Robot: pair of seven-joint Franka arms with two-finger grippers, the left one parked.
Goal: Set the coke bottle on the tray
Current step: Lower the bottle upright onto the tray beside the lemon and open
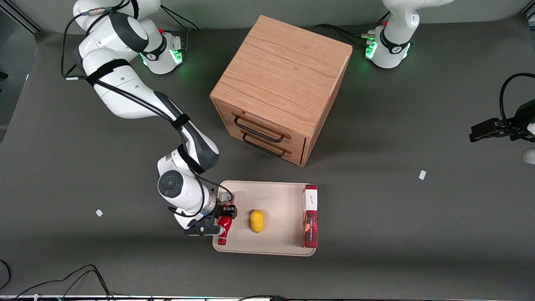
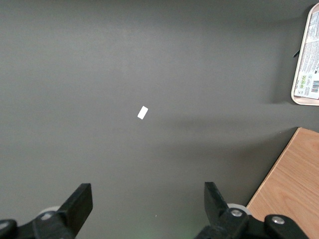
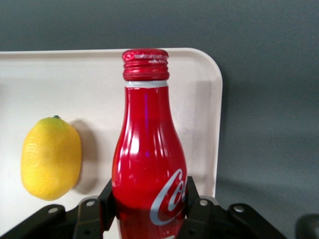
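Hand [image 1: 224,218] clamped on coke bottle [image 3: 148,159], over tray [image 1: 276,196] edge beside lemon [image 1: 257,220]

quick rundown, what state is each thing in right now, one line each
coke bottle: capped, lying over the tray's edge toward the working arm, gripped
gripper: shut on the bottle's body, at that tray edge
tray: flat on the table, holding lemon and box
lemon: resting on the tray beside the bottle, apart from it
red box: lying along the tray's edge toward the parked arm
drawer cabinet: both drawers closed
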